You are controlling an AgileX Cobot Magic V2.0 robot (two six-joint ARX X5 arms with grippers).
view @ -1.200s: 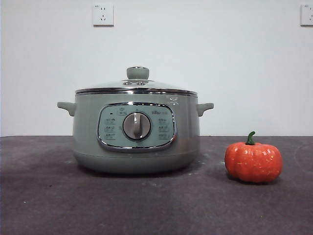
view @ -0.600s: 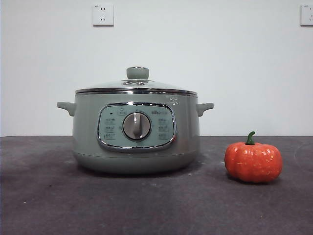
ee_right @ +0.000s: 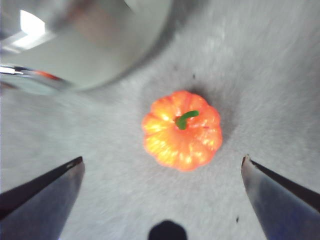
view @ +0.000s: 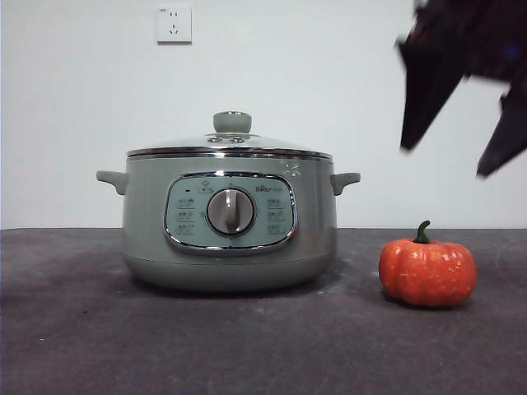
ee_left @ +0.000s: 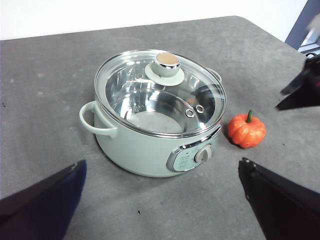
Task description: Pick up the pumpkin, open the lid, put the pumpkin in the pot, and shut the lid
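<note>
The sage-green pot stands left of centre on the dark table, with the glass lid shut on it. The orange pumpkin sits on the table to its right, apart from it. My right gripper hangs open, high above the pumpkin, at the front view's top right. In the right wrist view the pumpkin lies between that open gripper's jaws, well below them. My left gripper is open and empty, high above the pot, lid and pumpkin.
The table's grey mat runs wide in front of the pot. A white wall with a socket stands behind. The right arm's dark jaws show at the edge of the left wrist view.
The right arm has come into the front view from the top right, above the pumpkin. The pot, lid and pumpkin have not moved.
</note>
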